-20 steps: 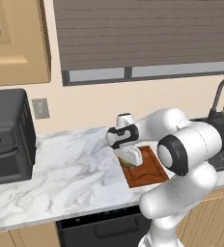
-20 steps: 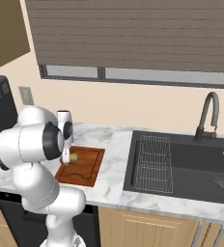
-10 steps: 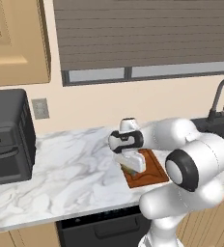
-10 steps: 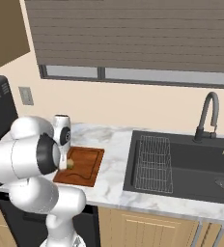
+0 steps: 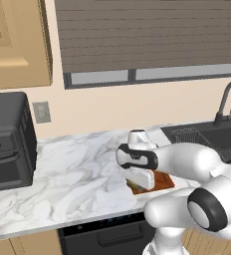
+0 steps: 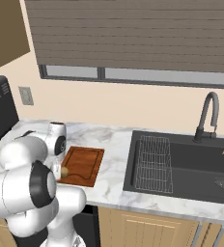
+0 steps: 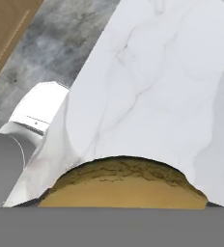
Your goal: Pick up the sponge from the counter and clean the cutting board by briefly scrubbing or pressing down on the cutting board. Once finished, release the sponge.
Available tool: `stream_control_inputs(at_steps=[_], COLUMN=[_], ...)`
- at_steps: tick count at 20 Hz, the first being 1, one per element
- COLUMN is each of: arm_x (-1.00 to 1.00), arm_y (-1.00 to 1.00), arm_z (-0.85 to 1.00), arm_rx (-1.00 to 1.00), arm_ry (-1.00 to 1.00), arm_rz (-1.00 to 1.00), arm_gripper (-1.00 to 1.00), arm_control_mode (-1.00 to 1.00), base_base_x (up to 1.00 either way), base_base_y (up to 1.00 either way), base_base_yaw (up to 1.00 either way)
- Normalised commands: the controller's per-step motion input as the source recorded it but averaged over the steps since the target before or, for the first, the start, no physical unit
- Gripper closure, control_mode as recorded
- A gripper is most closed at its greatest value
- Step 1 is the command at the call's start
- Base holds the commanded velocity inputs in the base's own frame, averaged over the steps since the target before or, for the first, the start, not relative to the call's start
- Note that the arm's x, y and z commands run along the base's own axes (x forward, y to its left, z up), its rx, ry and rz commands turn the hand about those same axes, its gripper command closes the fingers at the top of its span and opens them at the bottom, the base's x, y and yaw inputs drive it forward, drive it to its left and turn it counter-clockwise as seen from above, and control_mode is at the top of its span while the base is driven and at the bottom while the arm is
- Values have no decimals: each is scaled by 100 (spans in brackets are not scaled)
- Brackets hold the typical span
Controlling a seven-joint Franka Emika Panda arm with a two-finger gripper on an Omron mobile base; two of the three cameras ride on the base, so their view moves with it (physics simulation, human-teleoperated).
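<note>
The mustard-yellow sponge [image 7: 121, 185] sits hard against the hand camera, its rounded top rising at the bottom of that view with veined white marble behind it. The fingertips are not visible there, so the jaws appear closed on the sponge but contact at the pads cannot be confirmed. In the right base view the sponge [image 6: 64, 171] shows as a small yellow block at the near left corner of the cutting board [image 6: 85, 164], partly hidden by the arm. In the left base view the gripper [image 5: 141, 180] hangs low over the board's [image 5: 162, 180] left end, on the counter [image 5: 77, 174]. Further left stands a dark oven [image 5: 8, 139]. To the right, the sink [image 6: 181, 166] with its wire rack [image 6: 152, 164] and faucet [image 6: 205, 116] lies well apart from the board.
</note>
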Motion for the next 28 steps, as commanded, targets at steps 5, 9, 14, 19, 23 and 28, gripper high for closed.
stream_control_inputs(at_steps=[5, 9, 14, 19, 23, 28], arm_x=[-81, 2, 57, 88, 93, 86], arm_y=[2, 16, 42, 56, 54, 46], arm_z=[-25, 31, 56, 19, -8, -15], arm_rx=[3, -1, -2, 0, 0, 0], arm_ry=[3, -1, 0, 9, 24, 23], arm_rz=[0, 0, 0, 0, 0, 0], arm_gripper=[100, 100, 100, 100, 100, 100], arm_control_mode=[-100, -100, -100, -100, -100, -100], base_base_x=[0, 0, 0, 0, 0, 0], base_base_y=[0, 0, 0, 0, 0, 0], base_base_yaw=[0, 0, 0, 0, 0, 0])
